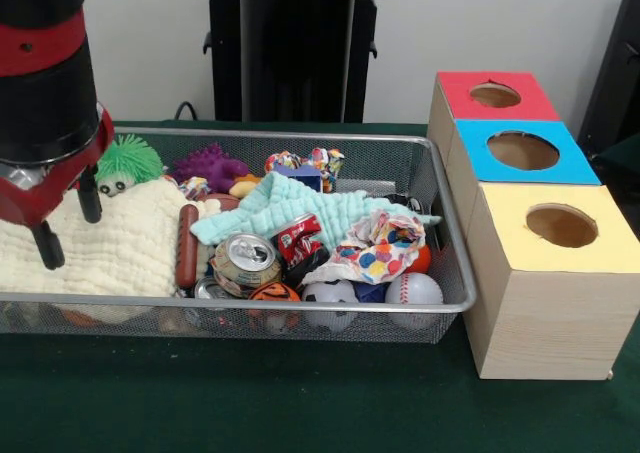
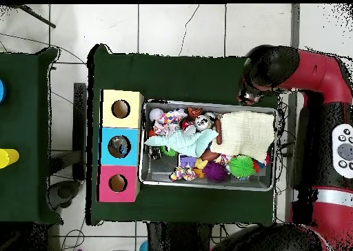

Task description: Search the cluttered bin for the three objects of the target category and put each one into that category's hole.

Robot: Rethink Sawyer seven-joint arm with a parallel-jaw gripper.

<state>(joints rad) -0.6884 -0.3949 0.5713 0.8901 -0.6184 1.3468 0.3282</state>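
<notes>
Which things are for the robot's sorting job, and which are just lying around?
For the job: gripper, mesh bin of clutter, red box, blue box, yellow box.
Just lying about: yellow thing, side table.

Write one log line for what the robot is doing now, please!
gripper: open, empty, by bin's near rim | bin: cluttered | holes: red, blue, yellow

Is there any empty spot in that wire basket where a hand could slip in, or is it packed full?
Mostly packed. The silver wire mesh bin shows bare floor only in its far corner, between the mint green cloth and the blue-topped wooden box. The cream folded cloth fills the other end, beside the black-fingered gripper. Cans and balls crowd the near edge.
</notes>
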